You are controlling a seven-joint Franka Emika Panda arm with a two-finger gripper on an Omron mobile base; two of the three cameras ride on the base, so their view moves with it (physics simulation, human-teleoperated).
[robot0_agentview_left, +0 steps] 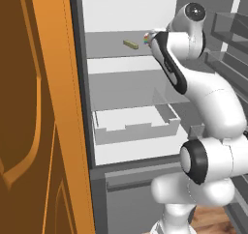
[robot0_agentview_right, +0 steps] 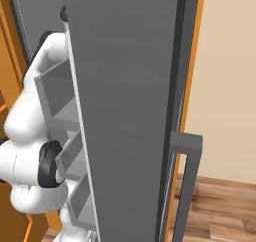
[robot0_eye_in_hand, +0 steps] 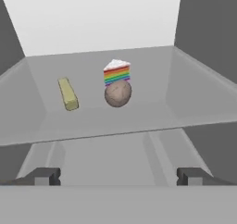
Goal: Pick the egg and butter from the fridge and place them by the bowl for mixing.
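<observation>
On the fridge's (robot0_agentview_left: 131, 15) upper grey shelf (robot0_eye_in_hand: 152, 112) lies the brown-grey egg (robot0_eye_in_hand: 118, 94), directly in front of a rainbow-striped cake slice (robot0_eye_in_hand: 116, 72). The olive-yellow butter (robot0_eye_in_hand: 68, 94) stick lies to the egg's left; it also shows on that shelf as the butter (robot0_agentview_left: 130, 44) in the left base view. My gripper (robot0_eye_in_hand: 118, 176) is open, with its fingertips (robot0_eye_in_hand: 46, 176) wide apart, empty, in front of the shelf edge and short of the egg. The bowl is out of view.
A white drawer tray (robot0_agentview_left: 135, 126) sits on a lower fridge shelf. The open fridge door (robot0_agentview_right: 125, 111) with its racks (robot0_agentview_right: 60, 96) stands close on my right. An orange wooden cupboard (robot0_agentview_left: 34, 131) flanks the fridge on the left.
</observation>
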